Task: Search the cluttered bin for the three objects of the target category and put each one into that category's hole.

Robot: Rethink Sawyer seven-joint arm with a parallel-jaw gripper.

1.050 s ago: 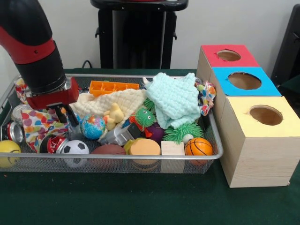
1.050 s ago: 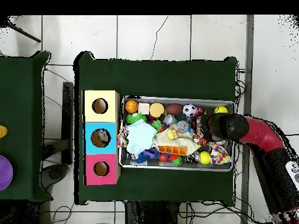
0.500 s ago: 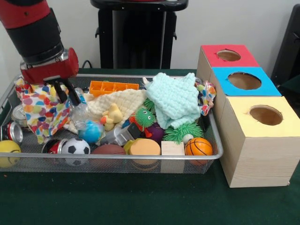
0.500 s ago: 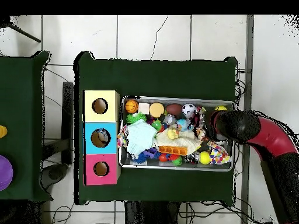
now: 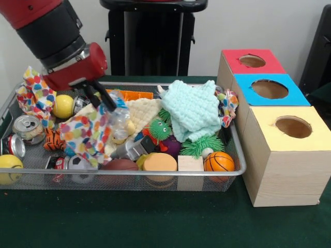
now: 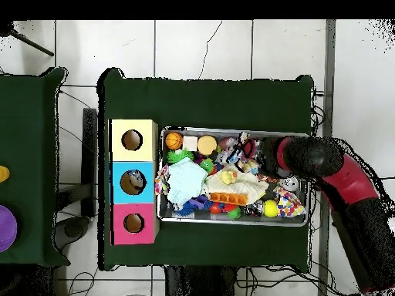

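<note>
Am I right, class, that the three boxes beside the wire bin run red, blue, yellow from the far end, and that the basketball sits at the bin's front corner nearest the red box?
Not quite. The box order is right, but the front view shows the basketball in the wire bin's front corner nearest the yellow box, not the red box. The blue box stands between them.

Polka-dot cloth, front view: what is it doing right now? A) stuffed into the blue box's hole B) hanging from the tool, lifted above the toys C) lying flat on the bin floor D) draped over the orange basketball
B: the multicoloured polka-dot fabric cloth hangs from the red arm's black tool, raised over the wire mesh bin clutter.
</note>
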